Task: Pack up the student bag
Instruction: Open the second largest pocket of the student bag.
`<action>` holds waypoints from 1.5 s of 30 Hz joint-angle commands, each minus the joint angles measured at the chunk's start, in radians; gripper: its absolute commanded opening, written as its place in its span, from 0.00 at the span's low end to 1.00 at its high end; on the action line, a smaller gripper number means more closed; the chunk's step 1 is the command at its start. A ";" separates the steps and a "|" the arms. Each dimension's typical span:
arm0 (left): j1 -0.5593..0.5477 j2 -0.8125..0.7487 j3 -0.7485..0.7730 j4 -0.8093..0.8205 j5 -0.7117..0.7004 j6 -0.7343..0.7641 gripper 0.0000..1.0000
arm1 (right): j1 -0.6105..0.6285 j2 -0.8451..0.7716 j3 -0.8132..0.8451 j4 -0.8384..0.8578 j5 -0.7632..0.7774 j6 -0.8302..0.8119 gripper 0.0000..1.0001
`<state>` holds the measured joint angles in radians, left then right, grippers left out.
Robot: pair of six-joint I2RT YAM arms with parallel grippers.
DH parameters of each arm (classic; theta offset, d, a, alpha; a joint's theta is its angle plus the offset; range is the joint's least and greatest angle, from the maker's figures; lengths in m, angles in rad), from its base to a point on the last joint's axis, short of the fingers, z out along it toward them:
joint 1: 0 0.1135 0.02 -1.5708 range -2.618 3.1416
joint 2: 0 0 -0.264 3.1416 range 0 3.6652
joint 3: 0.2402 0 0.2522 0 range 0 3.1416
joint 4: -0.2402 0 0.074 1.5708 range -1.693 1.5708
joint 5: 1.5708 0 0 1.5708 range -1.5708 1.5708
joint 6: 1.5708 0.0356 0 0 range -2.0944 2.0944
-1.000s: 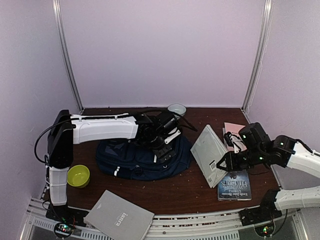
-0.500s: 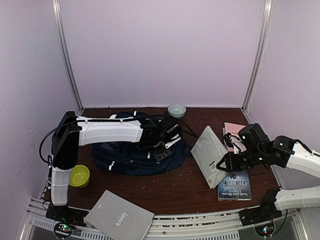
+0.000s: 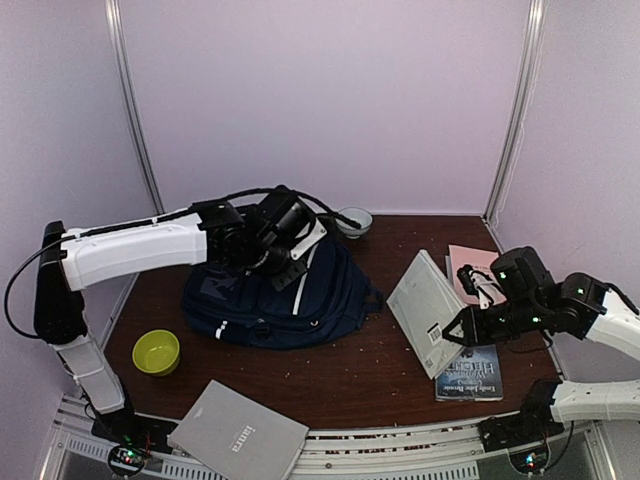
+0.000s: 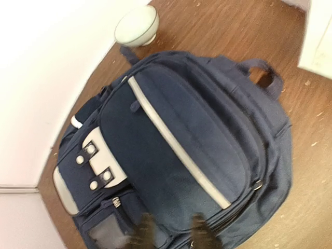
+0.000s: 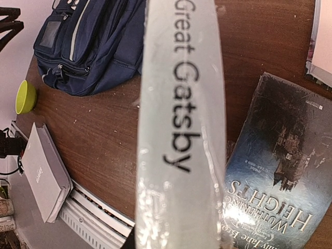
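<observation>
The student bag (image 3: 285,305), navy with a white stripe, lies face up at the table's left middle and fills the left wrist view (image 4: 176,140). My left gripper (image 3: 288,266) hovers above the bag's back end. Its two dark fingertips (image 4: 143,233) stand apart with only the bag's front pocket below them, so it is open. My right gripper (image 3: 462,330) is shut on a grey book (image 3: 425,310), held tilted on edge at the right. Its spine reads "Great Gatsby" (image 5: 179,124) and hides the fingers.
A dark "Wuthering Heights" book (image 3: 470,372) lies under the right gripper, with a pink booklet (image 3: 470,262) behind it. A white bowl (image 3: 353,220) stands behind the bag and a green bowl (image 3: 157,351) at the front left. A grey flat case (image 3: 235,432) overhangs the near edge.
The left arm has lifted off the bag and swung back and left; its jaws closed and then parted again. The bag shifted slightly back. The right arm barely moved.
</observation>
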<state>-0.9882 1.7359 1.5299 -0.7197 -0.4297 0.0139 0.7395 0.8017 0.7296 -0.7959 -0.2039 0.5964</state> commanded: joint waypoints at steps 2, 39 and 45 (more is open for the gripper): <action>0.011 0.076 -0.018 0.067 0.222 0.011 0.97 | -0.003 -0.011 0.059 0.088 0.016 -0.029 0.00; 0.010 -0.108 -0.124 0.162 -0.086 0.080 0.00 | 0.031 0.033 0.021 0.206 -0.142 -0.023 0.00; -0.022 -0.262 -0.174 0.215 -0.046 0.104 0.00 | 0.127 0.095 0.031 0.456 -0.258 0.053 0.00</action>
<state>-0.9783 1.5929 1.3674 -0.6289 -0.4934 0.0853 0.8104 0.8616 0.7261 -0.6628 -0.3527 0.6106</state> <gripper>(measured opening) 0.041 0.210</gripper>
